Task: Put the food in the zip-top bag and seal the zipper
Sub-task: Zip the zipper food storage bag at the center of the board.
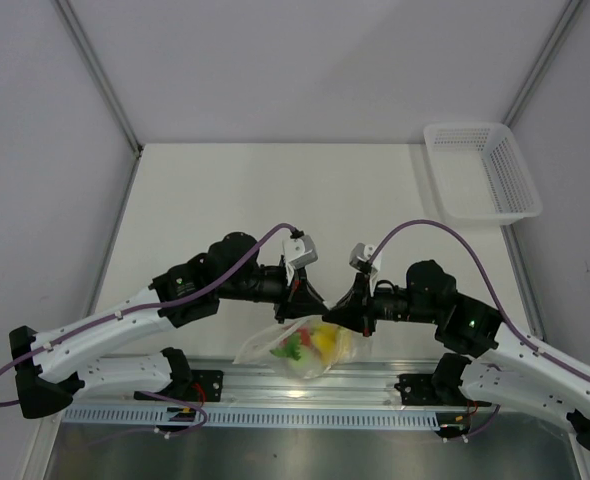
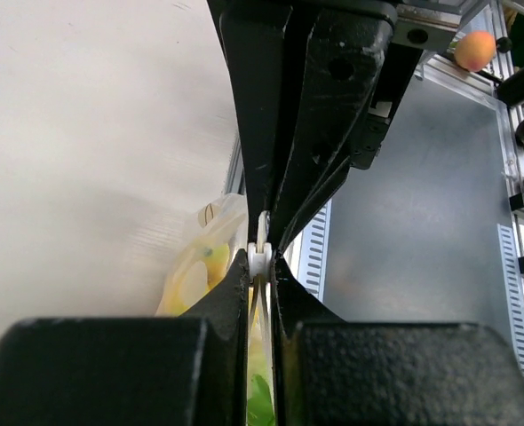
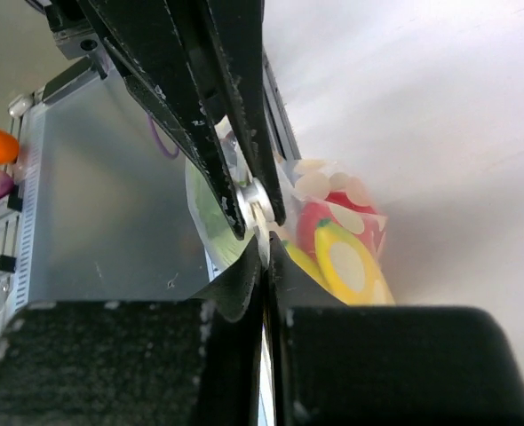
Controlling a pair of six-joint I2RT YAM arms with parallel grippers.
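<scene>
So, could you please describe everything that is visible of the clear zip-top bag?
The zip-top bag is a clear, crinkly plastic pouch, bulging with the toy food: yellow, red and green shapes show through its wall. It is at the near edge of the table, partly over the metal rail. Its top edge is pinched from two sides: the left pincer and the right pincer are both shut on it, tip to tip. Whether it is fully sealed cannot be told.

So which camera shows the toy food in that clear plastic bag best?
Right wrist: the yellow banana and round red fruit show close-up through the clear plastic bag. Top view gives small coloured blobs; left wrist, a yellowish sliver beside its jaws.
</scene>
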